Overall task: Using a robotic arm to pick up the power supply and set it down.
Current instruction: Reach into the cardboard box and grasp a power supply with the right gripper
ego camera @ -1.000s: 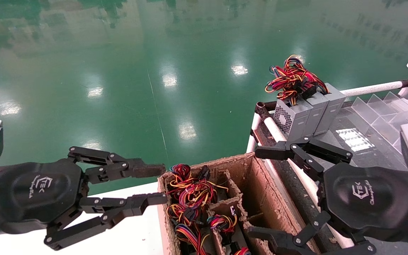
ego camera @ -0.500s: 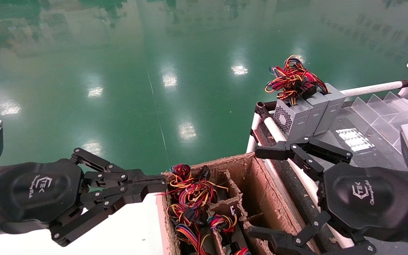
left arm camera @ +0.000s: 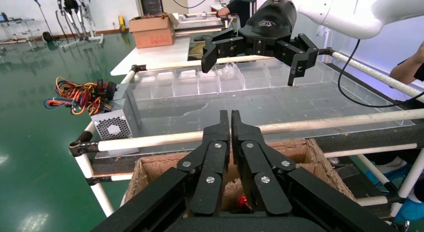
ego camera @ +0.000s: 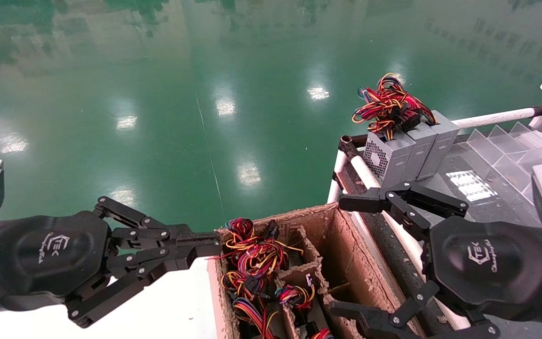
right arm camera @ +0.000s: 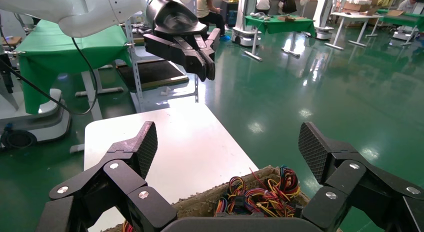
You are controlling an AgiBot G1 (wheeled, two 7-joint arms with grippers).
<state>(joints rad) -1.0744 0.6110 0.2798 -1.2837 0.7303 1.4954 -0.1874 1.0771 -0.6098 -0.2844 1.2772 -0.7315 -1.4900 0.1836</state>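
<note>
Two grippers poised, one just clenched on nothing

Both of my grippers hang over the cardboard box (ego camera: 332, 263), and the change is on my left side. A second ago my left gripper (ego camera: 212, 247) was partly open at the box's far-left corner; half a second ago its fingers had snapped together, and they remain pressed tip to tip now, with nothing between them. The left wrist view confirms it: the two fingertips meet flat, and no wire or casing is caught there. So that closure was empty, just outside the rim beside the wire bundle (ego camera: 252, 256), not a grasp.

My right gripper (ego camera: 346, 256) has not moved across these frames. Its fingers are splayed wide over the box's right-hand compartment, ready but holding nothing.

Power supplies remain in the box (ego camera: 294, 301), sunk between the pulp dividers with only their coloured leads showing plainly. Three grey units (ego camera: 407, 153) already stand in a row on the rack (ego camera: 492, 117) beyond, wires bunched on top.

I judge the pick has not begun for this cycle. Next the right gripper would need to descend onto a unit's body rather than its loose leads.
</note>
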